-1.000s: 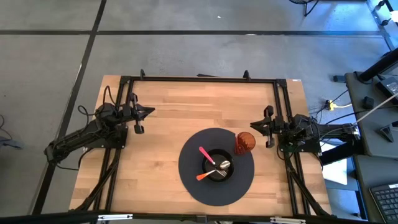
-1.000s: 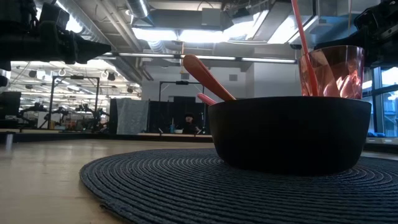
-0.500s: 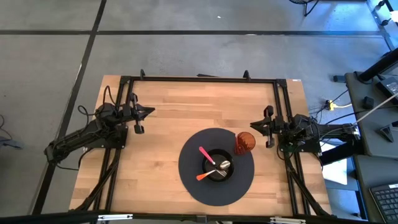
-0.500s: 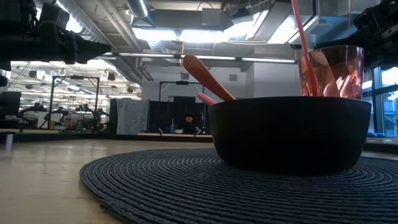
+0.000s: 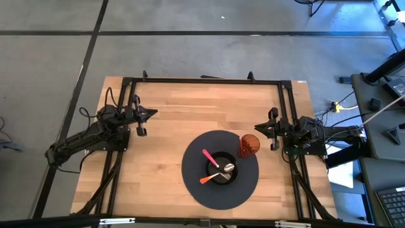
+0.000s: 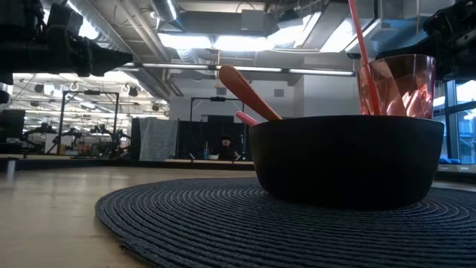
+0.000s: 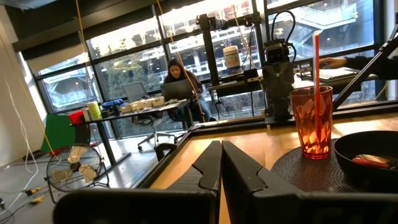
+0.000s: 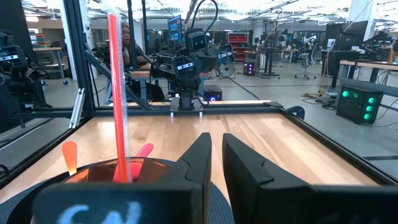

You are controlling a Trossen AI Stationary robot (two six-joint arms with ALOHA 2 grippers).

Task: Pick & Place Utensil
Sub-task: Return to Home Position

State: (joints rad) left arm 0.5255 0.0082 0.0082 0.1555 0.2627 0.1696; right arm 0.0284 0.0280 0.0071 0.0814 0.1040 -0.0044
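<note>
High cam: overhead, straight down, far enough back to frame the whole table [image 5: 164, 107] around the black bowl [image 5: 220, 170]. Low cam: table-top height, right up against the bowl, looking level across the placemat [image 6: 223, 223] into the room. Left wrist cam: on the left arm [image 5: 95, 136], well off the bowl, facing past it to the right arm [image 5: 316, 134]. Right wrist cam: the mirror of that, nearer the bowl. All four catch the orange cup [image 7: 311, 121] just beside the bowl.
</note>
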